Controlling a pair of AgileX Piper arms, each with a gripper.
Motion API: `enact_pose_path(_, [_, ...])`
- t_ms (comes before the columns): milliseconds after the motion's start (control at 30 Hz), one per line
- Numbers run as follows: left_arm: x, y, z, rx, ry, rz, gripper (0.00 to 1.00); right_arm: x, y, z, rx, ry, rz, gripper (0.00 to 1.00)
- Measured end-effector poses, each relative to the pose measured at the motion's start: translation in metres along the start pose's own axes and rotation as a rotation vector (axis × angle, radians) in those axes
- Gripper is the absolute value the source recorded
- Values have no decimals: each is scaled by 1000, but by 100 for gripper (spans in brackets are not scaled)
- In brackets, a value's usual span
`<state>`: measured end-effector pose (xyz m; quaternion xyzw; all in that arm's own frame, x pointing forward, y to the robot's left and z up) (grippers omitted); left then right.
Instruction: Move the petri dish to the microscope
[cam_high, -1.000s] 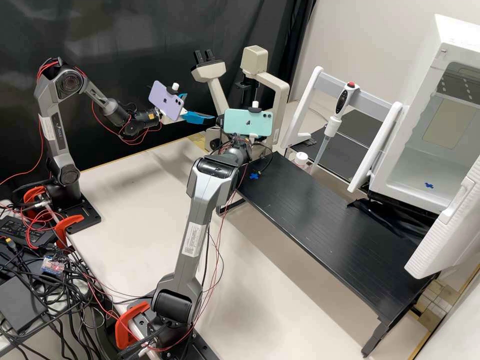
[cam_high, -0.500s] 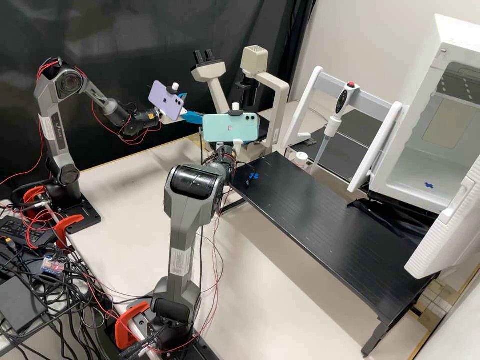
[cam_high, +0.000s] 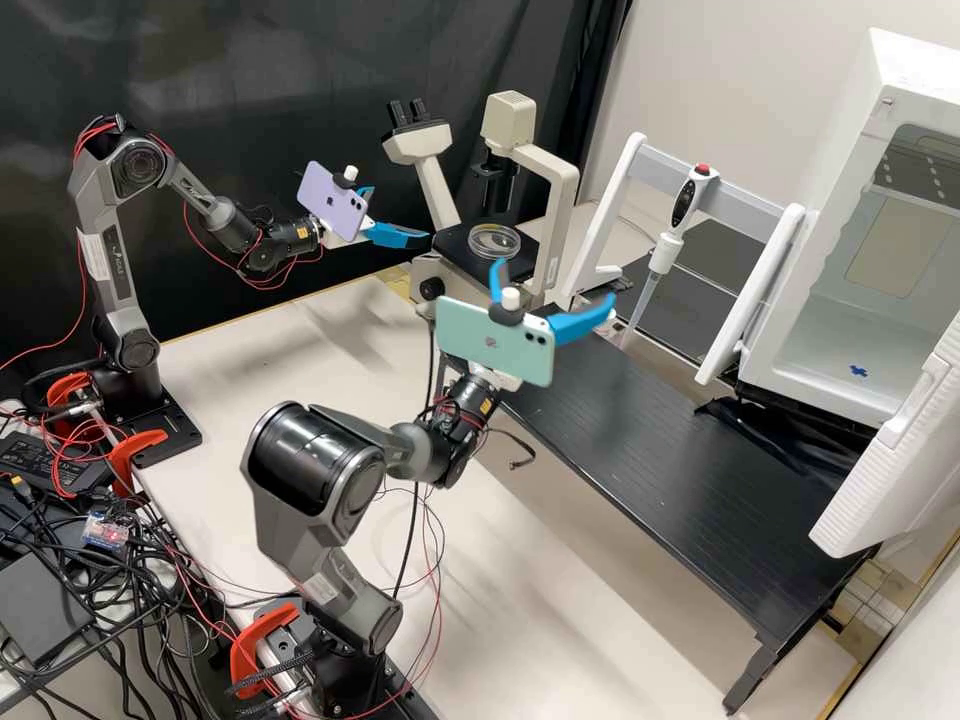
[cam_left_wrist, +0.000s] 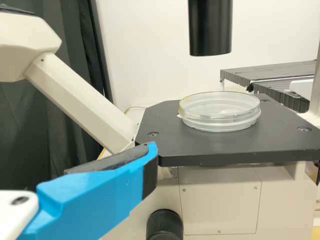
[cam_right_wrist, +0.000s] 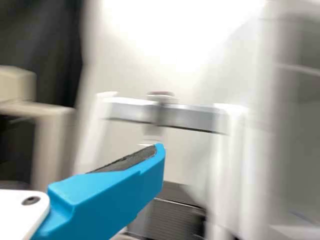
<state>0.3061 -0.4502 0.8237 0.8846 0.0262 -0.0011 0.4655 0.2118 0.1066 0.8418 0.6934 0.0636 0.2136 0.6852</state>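
Petri dish (cam_left_wrist: 220, 111): sits flat on the black stage (cam_left_wrist: 240, 147) of the microscope (cam_high: 510, 122), under the dark cylinder (both grippers apart from it).
Left gripper (cam_high: 400, 214): beside the microscope, jaws spread.
Right gripper (cam_high: 555, 281): raised near the microscope end of the black platform (cam_high: 660, 450), jaws wide apart.
Pipette (cam_high: 682, 205): hangs on a white-and-grey stand (cam_high: 749, 204).

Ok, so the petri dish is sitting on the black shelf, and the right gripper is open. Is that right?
Not the dish's place: the left wrist view shows the dish on the microscope stage. The right gripper is open, as you say.
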Motion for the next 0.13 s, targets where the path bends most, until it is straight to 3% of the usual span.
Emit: enact_pose_path(133, [0, 0, 0, 0, 0, 0, 100, -14, 20, 24, 47, -105, 93, 100])
